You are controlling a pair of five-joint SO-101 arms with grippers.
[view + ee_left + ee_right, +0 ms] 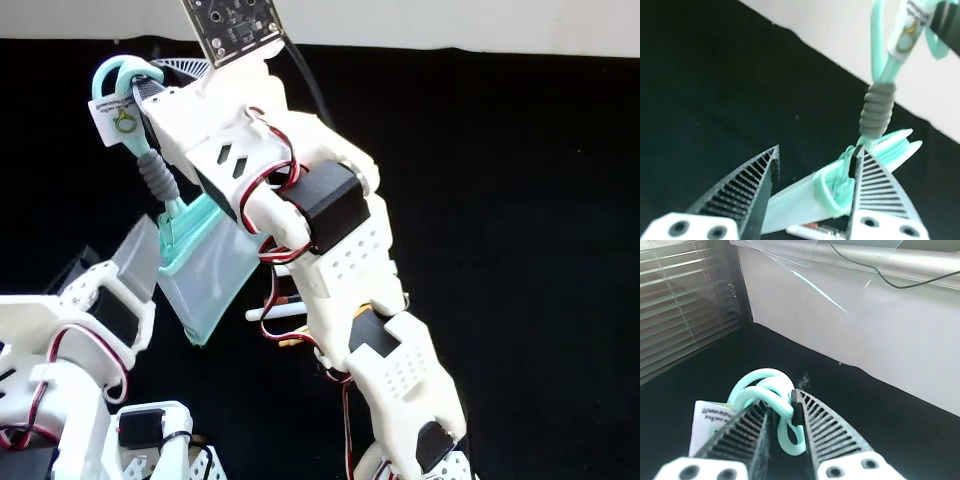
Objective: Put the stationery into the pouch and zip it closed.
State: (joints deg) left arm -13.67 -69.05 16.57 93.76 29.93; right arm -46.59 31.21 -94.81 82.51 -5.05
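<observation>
A translucent teal pouch (210, 265) hangs in the air over the black table, above a white pen (275, 313). Its teal loop strap (120, 75) carries a grey ribbed toggle (157, 175) and a white tag (118, 120). My right gripper (140, 90) is raised at the far left, shut on that strap (771, 390). My left gripper (817, 152) stands open just below the toggle (876, 110). The pouch's top edge (832, 187) lies between its fingers and touches one of them. The pen (812, 231) shows under the pouch.
The black table (520, 200) runs to a pale wall at the back (880, 335). A small orange-tipped item (295, 341) lies by the pen under the right arm. The left arm's white body (95, 310) fills the near left corner. Window blinds (685, 300) stand at one side.
</observation>
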